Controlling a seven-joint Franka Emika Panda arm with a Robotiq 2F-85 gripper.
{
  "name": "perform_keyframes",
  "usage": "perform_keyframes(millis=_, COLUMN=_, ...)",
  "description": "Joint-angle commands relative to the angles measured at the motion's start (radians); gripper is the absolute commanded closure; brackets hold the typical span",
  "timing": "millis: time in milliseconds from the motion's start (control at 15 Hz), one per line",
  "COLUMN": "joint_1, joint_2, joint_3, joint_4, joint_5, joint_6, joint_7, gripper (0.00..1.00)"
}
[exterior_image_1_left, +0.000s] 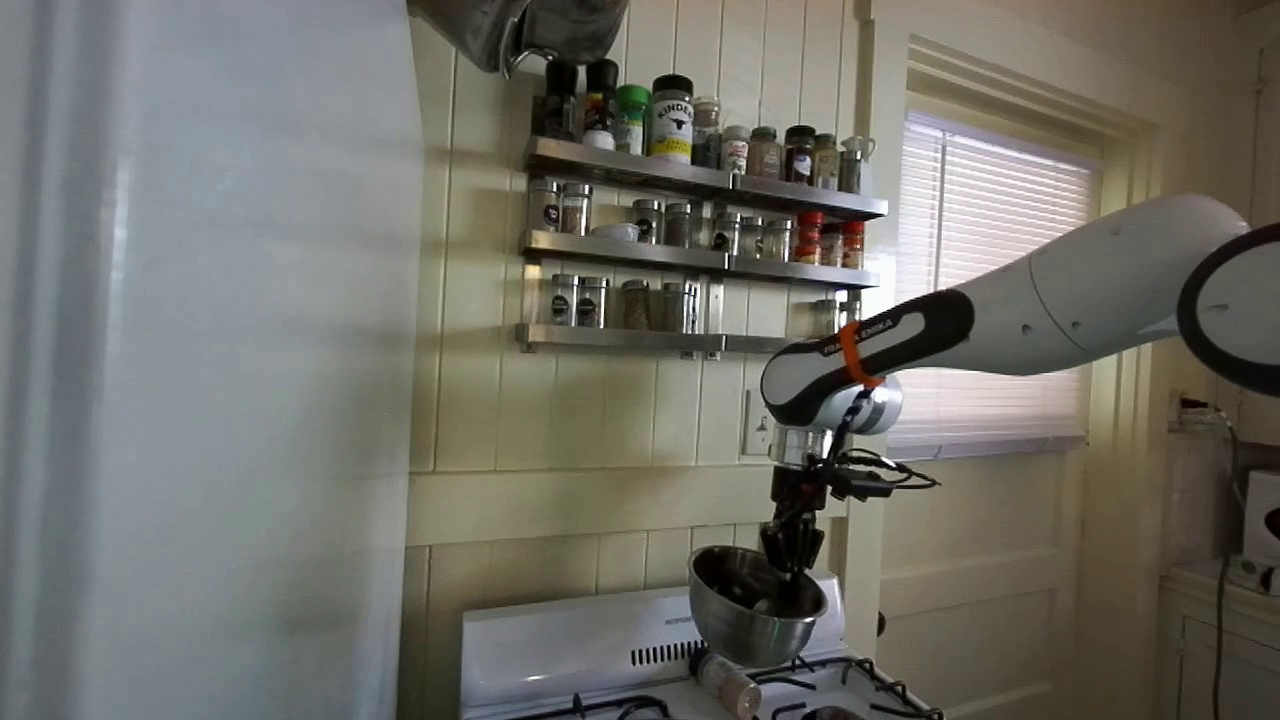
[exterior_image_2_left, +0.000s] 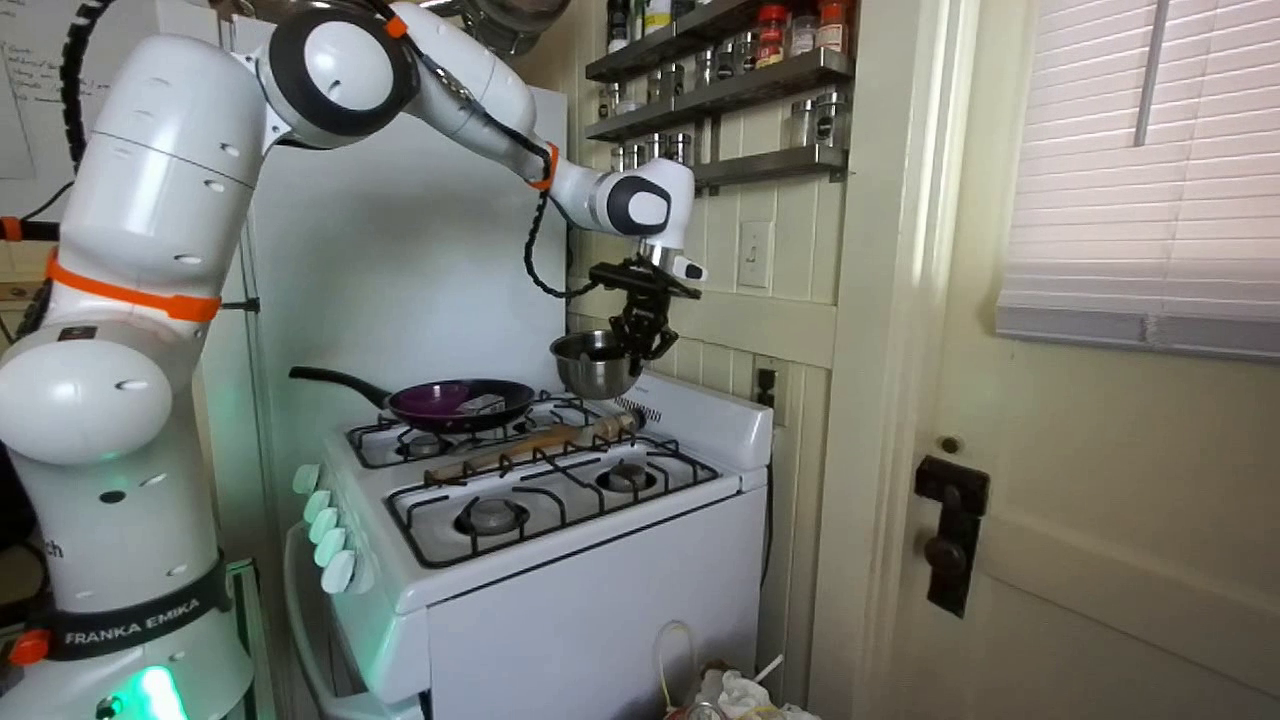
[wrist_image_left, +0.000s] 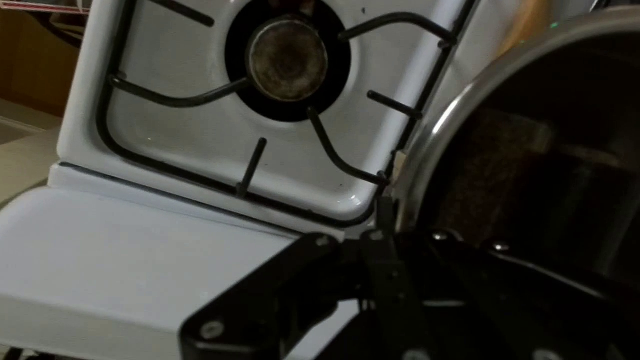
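Gas-stove surface lay beneath the steel mixing bowl, whose rim our hand gripped aloft; we judged this the carrying step, calling for steady, level movement next.

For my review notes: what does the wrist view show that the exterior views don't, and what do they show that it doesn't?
Only the wrist view: a brown, speckled patch inside the bowl, too dim to identify, and a burner seen nearly straight from above.

Only the exterior views: the arm, jars on shelves and the blind in both; a pan in an exterior view.

Shared: the bowl, the stove and the jaws, closed on the bowl's rim.
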Motion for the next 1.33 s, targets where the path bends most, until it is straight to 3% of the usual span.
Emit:
perform_keyframes(millis=0, joint_1=0.030, joint_2=0.085, joint_3=0.021, joint_4=0.148, joint_5=-0.008, joint_6=-0.112, joint_7=0.024, gripper=0.98)
perform_keyframes(millis=267, joint_1=0.075, joint_2=0.146, joint_3=0.028, joint_4=0.201, joint_5=-0.031, joint_6=-0.066, joint_7=0.093, gripper=0.98)
perform_keyframes(millis=467, joint_1=0.099, joint_2=0.175, joint_3=0.025, joint_4=0.221, joint_5=-0.034, joint_6=0.033, joint_7=0.167, gripper=0.98)
perform_keyframes(millis=600, joint_1=0.111, joint_2=0.176, joint_3=0.028, joint_4=0.216, joint_5=-0.037, joint_6=0.080, joint_7=0.193, gripper=0.98)
perform_keyframes(millis=667, joint_1=0.096, joint_2=0.171, joint_3=0.031, joint_4=0.189, joint_5=-0.032, joint_6=0.065, joint_7=0.160, gripper=0.94)
perform_keyframes(millis=933, joint_1=0.106, joint_2=0.175, joint_3=0.031, joint_4=0.194, joint_5=-0.033, joint_6=0.078, joint_7=0.178, gripper=0.94)
perform_keyframes(millis=1000, joint_1=0.106, joint_2=0.175, joint_3=0.031, joint_4=0.194, joint_5=-0.033, joint_6=0.078, joint_7=0.178, gripper=0.98)
perform_keyframes(millis=1267, joint_1=0.130, joint_2=0.169, joint_3=0.042, joint_4=0.115, joint_5=-0.014, joint_6=0.228, joint_7=0.245, gripper=0.98)
